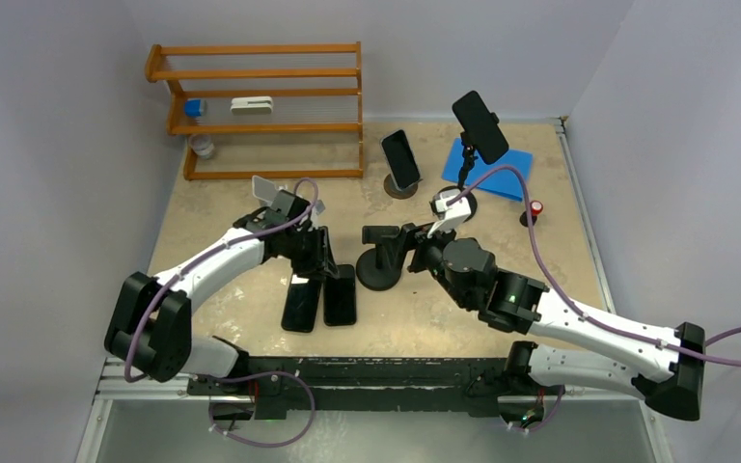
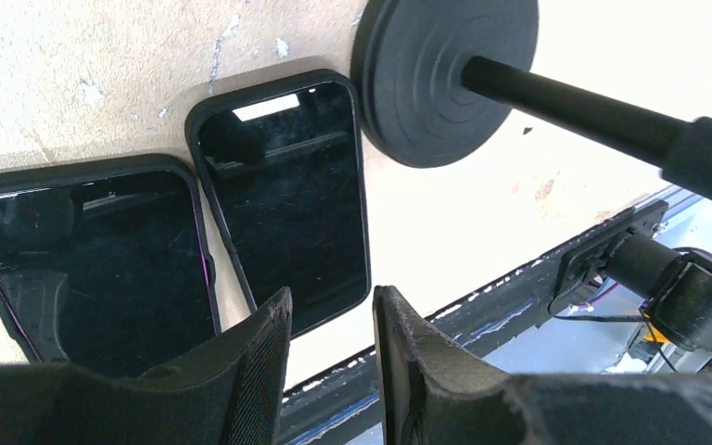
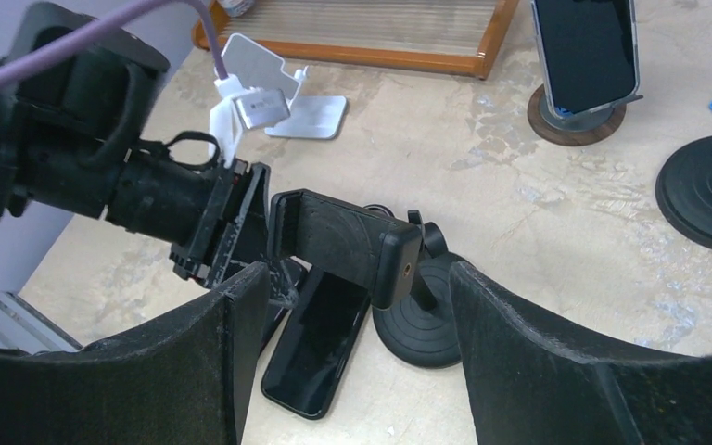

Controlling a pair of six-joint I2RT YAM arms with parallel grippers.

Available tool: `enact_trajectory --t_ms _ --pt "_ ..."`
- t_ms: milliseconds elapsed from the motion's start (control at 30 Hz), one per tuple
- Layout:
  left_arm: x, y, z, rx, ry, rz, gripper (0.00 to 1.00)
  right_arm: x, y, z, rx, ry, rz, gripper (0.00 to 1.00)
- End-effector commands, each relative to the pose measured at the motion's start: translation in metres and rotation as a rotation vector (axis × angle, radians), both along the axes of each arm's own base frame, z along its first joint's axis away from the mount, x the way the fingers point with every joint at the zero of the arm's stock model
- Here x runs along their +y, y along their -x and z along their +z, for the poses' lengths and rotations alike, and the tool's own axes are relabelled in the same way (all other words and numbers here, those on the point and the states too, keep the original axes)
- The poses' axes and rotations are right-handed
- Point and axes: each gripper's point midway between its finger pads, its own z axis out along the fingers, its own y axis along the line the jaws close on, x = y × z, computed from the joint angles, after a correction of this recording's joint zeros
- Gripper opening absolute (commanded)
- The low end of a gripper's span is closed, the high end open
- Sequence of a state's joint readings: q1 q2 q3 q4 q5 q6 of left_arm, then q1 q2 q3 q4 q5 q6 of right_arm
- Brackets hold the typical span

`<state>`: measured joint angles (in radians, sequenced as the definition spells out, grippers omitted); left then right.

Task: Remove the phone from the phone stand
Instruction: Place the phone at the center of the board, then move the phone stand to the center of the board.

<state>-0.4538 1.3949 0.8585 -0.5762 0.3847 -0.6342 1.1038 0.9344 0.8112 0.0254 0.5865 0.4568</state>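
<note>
- While the left gripper (image 2: 334, 301) hangs with its jaws a little apart and nothing between them, the phone (image 2: 283, 195) lies flat and screen up below it, near the near edge of the bench (image 1: 550, 251).
- It is out of the clamp (image 3: 343, 243) of the phone stand (image 1: 381, 268) and lies just beside the stand's round base.
- A second phone (image 2: 93, 260) lies flat just to its left.
- The right gripper (image 3: 354, 278) is spread wide and empty, close to that bare clamp.
- Toward the far edge, another phone (image 1: 401, 159) leans on a low round stand (image 1: 403, 188).
</note>
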Motion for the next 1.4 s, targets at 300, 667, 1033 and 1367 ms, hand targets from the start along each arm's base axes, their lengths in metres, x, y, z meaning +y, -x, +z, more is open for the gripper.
enact_trajectory --t_ms 300,667,1033,1367 --pt "0.027 -0.065 0.153 -0.677 -0.003 0.116 0.33 0.009 -0.022 0.005 0.007 0.005 -0.082 0.70" --pt "0.062 -0.062 0.213 -1.155 0.041 0.238 0.27 0.013 -0.034 0.010 0.012 0.012 -0.110 0.44" --pt "0.059 -0.058 0.192 -1.043 0.015 0.207 0.24 0.013 -0.034 -0.011 0.066 0.066 -0.122 0.44" --pt "0.057 -0.057 0.187 -1.028 0.020 0.193 0.24 0.012 -0.031 -0.018 0.087 0.075 -0.114 0.34"
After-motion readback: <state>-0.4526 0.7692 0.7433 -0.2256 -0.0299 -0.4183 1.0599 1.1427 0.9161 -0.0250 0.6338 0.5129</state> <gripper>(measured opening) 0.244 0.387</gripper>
